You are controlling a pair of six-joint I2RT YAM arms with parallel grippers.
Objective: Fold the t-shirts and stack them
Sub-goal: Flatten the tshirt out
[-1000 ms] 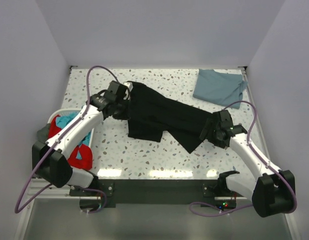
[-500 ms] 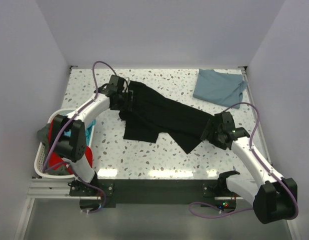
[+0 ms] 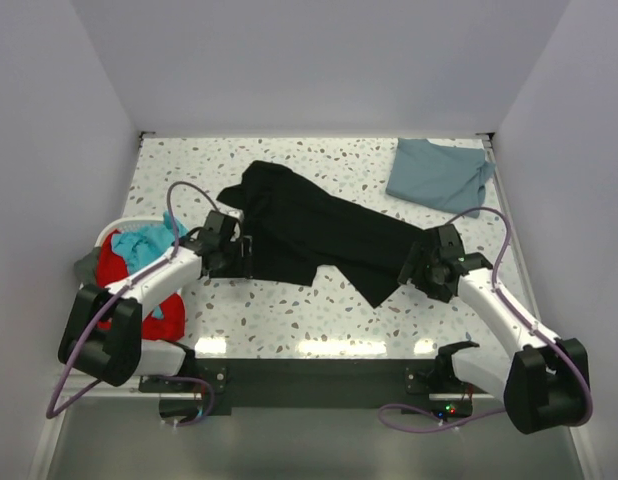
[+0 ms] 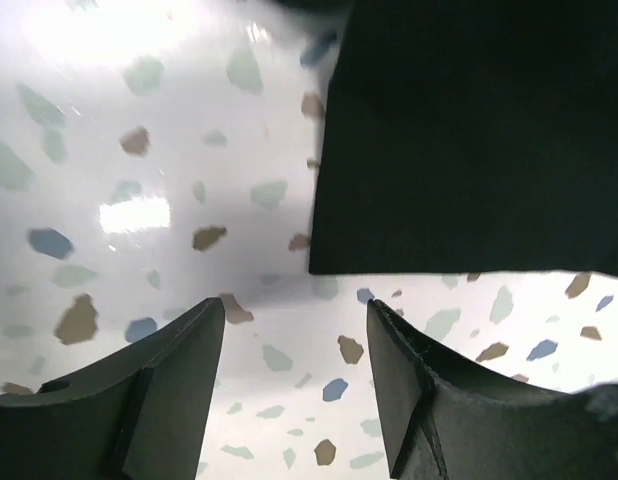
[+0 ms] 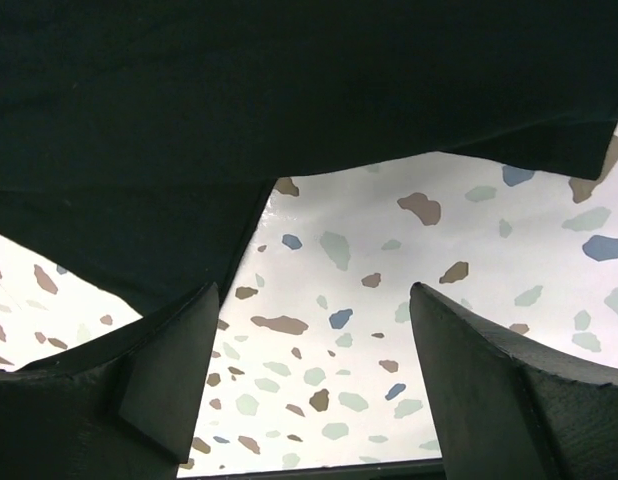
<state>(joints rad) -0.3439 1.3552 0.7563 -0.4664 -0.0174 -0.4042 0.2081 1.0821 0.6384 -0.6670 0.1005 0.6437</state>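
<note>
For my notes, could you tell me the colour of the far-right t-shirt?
The far-right t-shirt is plain slate-blue, best seen in the top external view.

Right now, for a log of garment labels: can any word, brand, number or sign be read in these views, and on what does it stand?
None can be read in any view.
The black t-shirt shows plain cloth, no label in sight.
The slate-blue t-shirt is plain too.
The white basket shows no marking.

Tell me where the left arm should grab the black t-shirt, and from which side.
Take the black t-shirt at the squared corner nearest the left gripper. It lies flat on the table, straight-edged, just ahead of the open fingers, so probably come low from the left, sliding one finger underneath.
</note>
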